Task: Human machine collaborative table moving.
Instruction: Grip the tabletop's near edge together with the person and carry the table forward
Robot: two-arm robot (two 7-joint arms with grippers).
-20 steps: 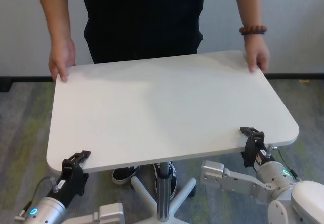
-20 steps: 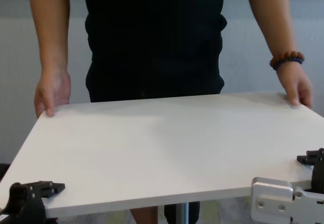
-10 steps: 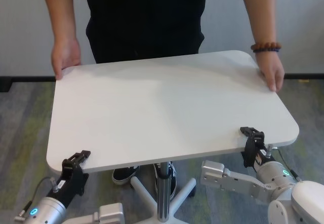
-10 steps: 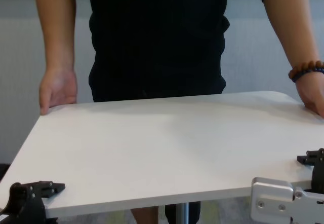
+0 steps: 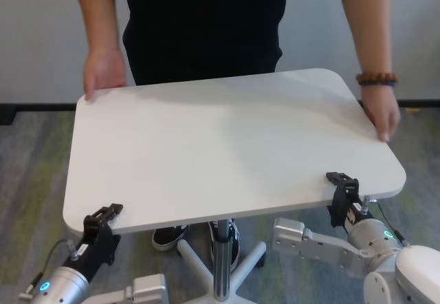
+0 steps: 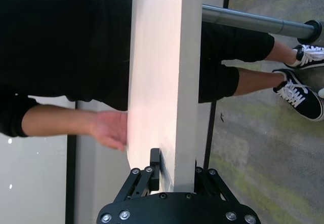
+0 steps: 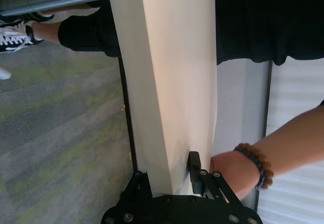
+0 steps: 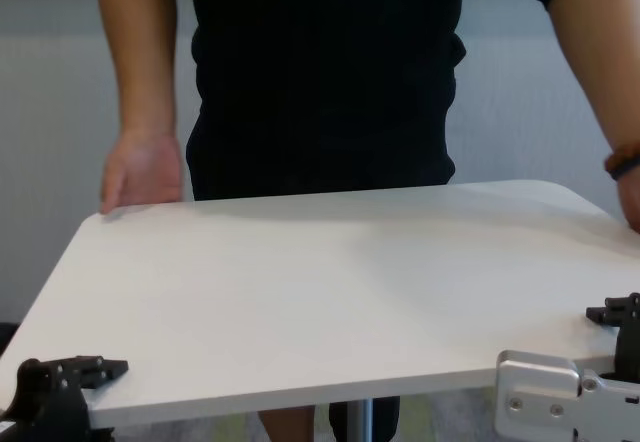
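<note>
The white table (image 5: 227, 146) stands on its silver pole (image 5: 220, 263) in front of me. My left gripper (image 5: 103, 218) is shut on the near edge at the table's left corner. My right gripper (image 5: 342, 187) is shut on the near edge at the right corner. Both wrist views show the tabletop edge (image 6: 187, 82) (image 7: 152, 82) clamped between the black fingers. The human (image 5: 203, 22) in black stands at the far side. One hand (image 5: 103, 73) is on the far left corner. The other hand (image 5: 383, 115), with a beaded bracelet (image 5: 376, 79), is on the right edge.
The table's white star base (image 5: 199, 266) sits on grey-green carpet (image 5: 27, 173). The human's dark sneakers (image 6: 298, 89) stand near the pole. A pale wall with a black baseboard (image 5: 41, 42) runs behind the human.
The human has shifted to the right. The hand on the far left corner slid rightwards along the far edge; the braceleted hand slid nearer along the right edge. The table and my grippers have not moved.
</note>
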